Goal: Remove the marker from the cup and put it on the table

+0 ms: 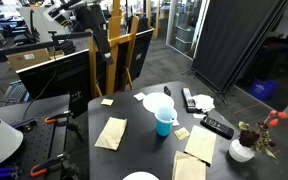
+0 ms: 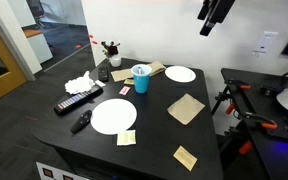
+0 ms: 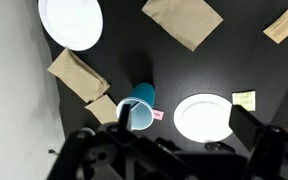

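In the wrist view, starting at your left, a white plate (image 3: 71,22) lies near the edge of the bench (image 3: 134,45), with a tan paper (image 3: 79,75) just below it. Next comes the cup (image 3: 136,108), upright on the dark top. The marker (image 3: 128,113) is inside it, showing only as a thin dark sliver against the inner wall. A second white plate (image 3: 204,117) lies to the right of the cup, not touching it, and then a yellow note (image 3: 244,99). Your pincer (image 3: 166,145) hangs high over all this, its blurred fingers spread wide with nothing between them. In an exterior view, the remotes (image 2: 77,100) lie at left, the cup stands mid-bench, and the pincer is up at right, well apart from the cup.
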`<state>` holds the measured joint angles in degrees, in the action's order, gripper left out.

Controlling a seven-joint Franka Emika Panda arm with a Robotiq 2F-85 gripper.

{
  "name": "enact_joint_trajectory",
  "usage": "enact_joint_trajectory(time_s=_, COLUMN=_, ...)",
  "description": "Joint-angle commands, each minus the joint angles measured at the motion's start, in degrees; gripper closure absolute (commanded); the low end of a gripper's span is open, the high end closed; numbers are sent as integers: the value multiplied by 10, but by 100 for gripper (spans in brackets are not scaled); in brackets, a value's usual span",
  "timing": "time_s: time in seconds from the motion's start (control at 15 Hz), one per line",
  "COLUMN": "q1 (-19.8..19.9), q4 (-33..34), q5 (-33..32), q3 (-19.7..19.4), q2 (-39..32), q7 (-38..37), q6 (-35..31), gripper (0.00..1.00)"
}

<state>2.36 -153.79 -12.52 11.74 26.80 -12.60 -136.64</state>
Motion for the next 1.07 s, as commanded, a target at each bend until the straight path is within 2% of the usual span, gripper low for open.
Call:
enact_joint_trajectory(time_s=0.0, q1=-8, q4=1, q5=-5, q3=-8, q2=-1, q7=-4, q6=2, gripper=0)
enact_joint_trajectory(time_s=0.67, q1=-7, q4=1, q5=-7, q3=-7, q2=-2, q7=-8, q6=-2, gripper=0)
enact_joint_trajectory(time_s=0.93, q1=1, q4=1, q5=2, q3=-4, q2=-16, q7=-53, q6=-39, gripper=0)
enact_joint_trajectory(time_s=1.0, q1=10, q4=1, q5=-3, q3=2, q2=-22, q7=-83, q6=-53, gripper=0)
